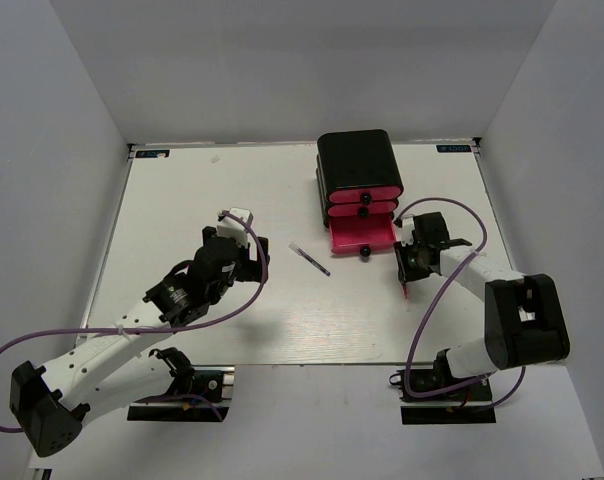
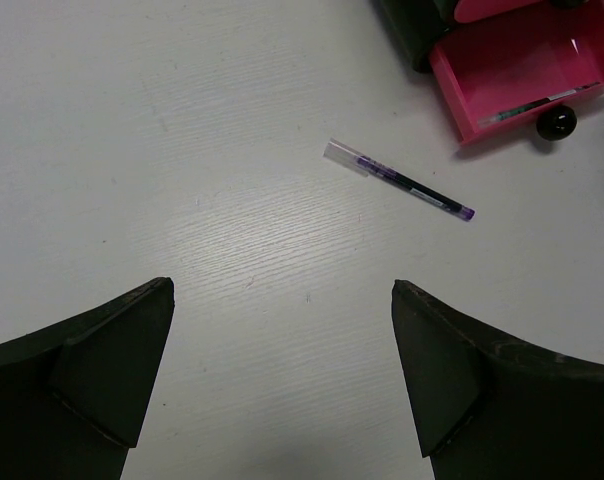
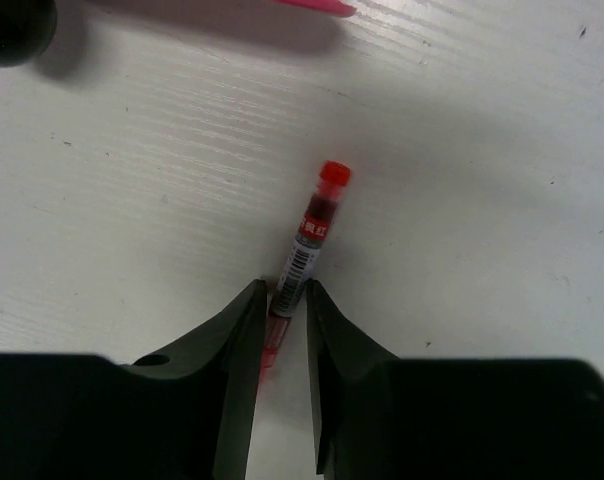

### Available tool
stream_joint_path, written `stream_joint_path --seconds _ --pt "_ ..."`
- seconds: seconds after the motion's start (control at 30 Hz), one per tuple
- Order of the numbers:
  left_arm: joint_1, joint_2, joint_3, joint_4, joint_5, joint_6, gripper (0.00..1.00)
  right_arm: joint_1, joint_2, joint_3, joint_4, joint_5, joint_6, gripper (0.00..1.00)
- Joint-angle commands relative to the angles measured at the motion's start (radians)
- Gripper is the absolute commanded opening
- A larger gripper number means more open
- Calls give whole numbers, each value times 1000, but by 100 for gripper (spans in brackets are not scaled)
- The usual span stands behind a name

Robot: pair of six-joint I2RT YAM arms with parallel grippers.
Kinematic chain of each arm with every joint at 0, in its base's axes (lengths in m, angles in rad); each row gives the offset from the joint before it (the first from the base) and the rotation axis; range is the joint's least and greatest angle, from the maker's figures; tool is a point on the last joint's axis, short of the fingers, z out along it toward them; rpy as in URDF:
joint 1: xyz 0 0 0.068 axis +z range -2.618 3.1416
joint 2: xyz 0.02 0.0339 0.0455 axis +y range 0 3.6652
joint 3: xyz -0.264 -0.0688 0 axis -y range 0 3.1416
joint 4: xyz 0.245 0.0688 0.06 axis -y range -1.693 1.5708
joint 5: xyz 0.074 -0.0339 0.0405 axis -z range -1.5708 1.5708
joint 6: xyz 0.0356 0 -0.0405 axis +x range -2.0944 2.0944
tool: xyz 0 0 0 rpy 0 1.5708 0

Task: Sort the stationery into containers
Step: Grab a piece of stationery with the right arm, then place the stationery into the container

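A thin red pen (image 3: 312, 235) lies on the white table, and my right gripper (image 3: 287, 290) is closing on its lower half, just right of the drawers in the top view (image 1: 410, 268). A thin purple pen (image 1: 310, 260) lies on the table left of the open bottom pink drawer (image 1: 360, 235); it also shows in the left wrist view (image 2: 402, 181). My left gripper (image 2: 282, 290) is open and empty, above the table short of the purple pen. The black case (image 1: 357, 155) holds three pink drawers. A thin pen (image 2: 527, 103) lies in the open drawer (image 2: 582, 45).
The open drawer's black knob (image 2: 556, 122) sticks out toward the arms; it also shows in the right wrist view (image 3: 7, 25). Grey walls stand around the white table (image 1: 202, 200). Purple cables loop over both arms.
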Motion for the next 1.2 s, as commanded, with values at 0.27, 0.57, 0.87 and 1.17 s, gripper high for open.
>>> stream_joint_path --seconds 0.27,0.57,0.87,1.17 --pt "4 -10 -2 8 1 4 99 5 -175 -8 44 -123 -18 8" --pt "4 19 -2 8 7 4 99 36 -321 110 26 -517 -477 0" --pt "4 19 -32 51 47 22 99 114 -134 245 49 -632 -937 0" --pt "4 29 -54 70 93 4 99 128 -9 222 159 -653 -1319 0"
